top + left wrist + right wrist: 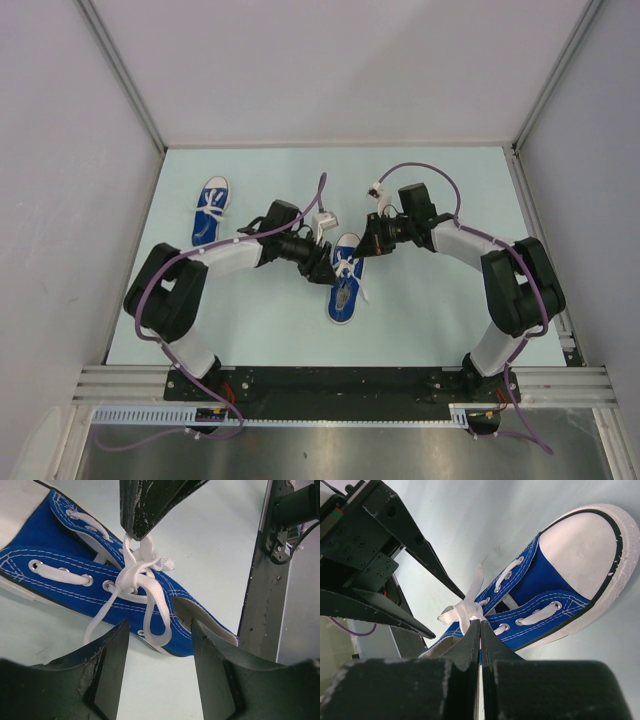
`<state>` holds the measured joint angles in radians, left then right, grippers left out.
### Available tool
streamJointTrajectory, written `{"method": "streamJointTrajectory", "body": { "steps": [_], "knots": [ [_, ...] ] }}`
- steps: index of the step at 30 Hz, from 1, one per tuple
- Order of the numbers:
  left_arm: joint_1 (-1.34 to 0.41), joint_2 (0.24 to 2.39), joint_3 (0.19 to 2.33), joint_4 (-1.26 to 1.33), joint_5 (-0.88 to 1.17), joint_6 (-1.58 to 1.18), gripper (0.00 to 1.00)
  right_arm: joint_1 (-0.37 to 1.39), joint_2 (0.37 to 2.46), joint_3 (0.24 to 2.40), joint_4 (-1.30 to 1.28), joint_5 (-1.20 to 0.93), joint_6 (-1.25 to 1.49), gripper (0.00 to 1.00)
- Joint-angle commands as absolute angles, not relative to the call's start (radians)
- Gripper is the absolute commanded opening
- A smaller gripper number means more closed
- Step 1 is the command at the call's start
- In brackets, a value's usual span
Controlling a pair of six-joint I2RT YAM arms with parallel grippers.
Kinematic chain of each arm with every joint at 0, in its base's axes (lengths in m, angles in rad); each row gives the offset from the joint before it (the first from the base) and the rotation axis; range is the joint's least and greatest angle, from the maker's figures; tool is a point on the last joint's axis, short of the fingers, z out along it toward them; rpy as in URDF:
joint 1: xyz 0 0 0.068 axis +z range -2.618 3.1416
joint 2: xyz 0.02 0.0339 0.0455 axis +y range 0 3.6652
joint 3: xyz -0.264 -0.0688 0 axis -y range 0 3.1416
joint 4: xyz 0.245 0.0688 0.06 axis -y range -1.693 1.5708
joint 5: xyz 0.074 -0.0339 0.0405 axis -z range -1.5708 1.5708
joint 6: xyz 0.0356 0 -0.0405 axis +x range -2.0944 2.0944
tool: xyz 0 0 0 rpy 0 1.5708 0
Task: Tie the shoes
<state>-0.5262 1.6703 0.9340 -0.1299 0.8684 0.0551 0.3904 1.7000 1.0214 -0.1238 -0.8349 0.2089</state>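
One blue sneaker [340, 296] lies in the middle of the table, toe cap toward the far side. Its white laces [134, 575] are bunched in a knot over the eyelets. My right gripper [480, 624] is shut on the lace at that knot and lifts the loops a little; it shows from above in the top view [362, 252]. My left gripper [159, 635] is about half open and closing, with the lace between its jaws, just beside the shoe's heel side [328, 268]. The second sneaker [211, 210] lies alone at the back left, laces loose.
The pale green table [440, 300] is bounded by white walls and a metal rail [340, 382] at the near edge. Purple cables [410, 168] loop over both arms. The right arm's link [260, 580] stands close to the right of the shoe.
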Motion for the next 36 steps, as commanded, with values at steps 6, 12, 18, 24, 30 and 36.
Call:
{"method": "streamJointTrajectory", "body": {
  "steps": [6,12,18,24,30,36],
  "knots": [
    [-0.545,1.700,0.977,-0.112,0.879,0.006,0.52,0.387,1.652,1.040,-0.126,-0.847,0.204,0.00],
    [-0.546,1.713,0.973,-0.114,0.865,0.006,0.56,0.385,1.651,1.040,-0.123,-0.851,0.206,0.00],
    [-0.545,1.726,0.989,-0.104,0.893,-0.032,0.33,0.385,1.649,1.040,-0.127,-0.854,0.201,0.00],
    [-0.545,1.690,0.969,-0.153,0.907,-0.003,0.00,0.373,1.635,1.040,-0.152,-0.854,0.187,0.00],
    [-0.531,1.655,0.933,-0.222,0.893,0.093,0.00,0.354,1.626,1.037,-0.193,-0.844,0.157,0.00],
    [-0.517,1.625,0.904,-0.279,0.870,0.156,0.00,0.338,1.624,1.011,-0.210,-0.833,0.129,0.00]
  ]
}}
